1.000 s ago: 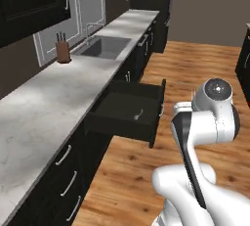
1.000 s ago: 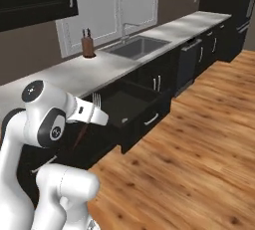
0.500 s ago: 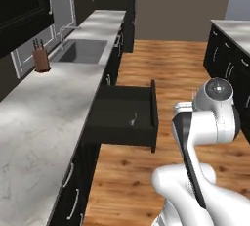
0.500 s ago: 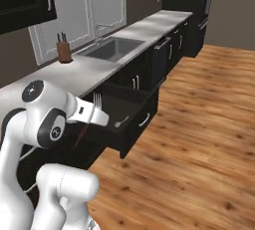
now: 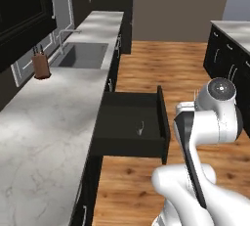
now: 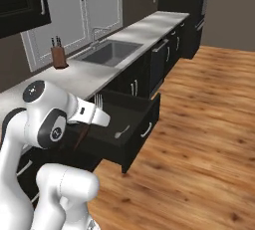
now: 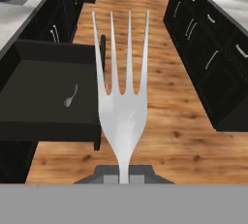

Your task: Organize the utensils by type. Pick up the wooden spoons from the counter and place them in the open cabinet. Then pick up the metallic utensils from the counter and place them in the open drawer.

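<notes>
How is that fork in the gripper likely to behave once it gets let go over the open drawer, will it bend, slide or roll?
The fork looks like thin, rigid metal, so it probably won't bend. It is small and slim beside the gripper, so likely light. Smooth and shiny, it may slide a little on the open drawer's flat dark floor, beside the small spoon, but its flat shape shouldn't roll.

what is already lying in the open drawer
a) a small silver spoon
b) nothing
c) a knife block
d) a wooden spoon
a, a small silver spoon lies on the dark floor of the open drawer, while the hand holds the fork out in front of it.
</notes>
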Controlling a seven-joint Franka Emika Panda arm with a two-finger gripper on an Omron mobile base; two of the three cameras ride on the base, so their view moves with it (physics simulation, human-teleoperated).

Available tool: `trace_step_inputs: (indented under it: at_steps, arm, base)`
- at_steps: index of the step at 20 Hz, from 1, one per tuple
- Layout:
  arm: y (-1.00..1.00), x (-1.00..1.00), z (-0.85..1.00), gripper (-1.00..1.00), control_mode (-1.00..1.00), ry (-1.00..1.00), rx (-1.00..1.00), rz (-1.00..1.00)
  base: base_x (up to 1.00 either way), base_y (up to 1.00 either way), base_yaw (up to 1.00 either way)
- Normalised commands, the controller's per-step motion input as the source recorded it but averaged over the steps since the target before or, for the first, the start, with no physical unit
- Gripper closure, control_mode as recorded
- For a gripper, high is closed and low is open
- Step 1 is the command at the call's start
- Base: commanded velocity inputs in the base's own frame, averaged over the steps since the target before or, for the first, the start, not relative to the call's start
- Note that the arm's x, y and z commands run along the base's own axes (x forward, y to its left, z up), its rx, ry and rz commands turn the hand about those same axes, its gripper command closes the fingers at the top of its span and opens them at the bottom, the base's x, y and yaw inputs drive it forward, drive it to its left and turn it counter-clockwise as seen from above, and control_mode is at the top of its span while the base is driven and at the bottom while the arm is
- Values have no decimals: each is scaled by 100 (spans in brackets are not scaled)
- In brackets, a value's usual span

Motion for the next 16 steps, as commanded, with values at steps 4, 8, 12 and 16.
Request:
trace_step_inputs:
  at_steps: [4,8,12,16]
  arm:
    - [0,0,0,100,100,0,0,0]
    - [0,0,0,100,100,0,0,0]
    - [0,0,0,100,100,0,0,0]
    - [0,0,0,100,100,0,0,0]
  base:
    - [58,19,-1]
    - [53,23,-3]
    - [46,24,-3]
    - [35,21,-3]
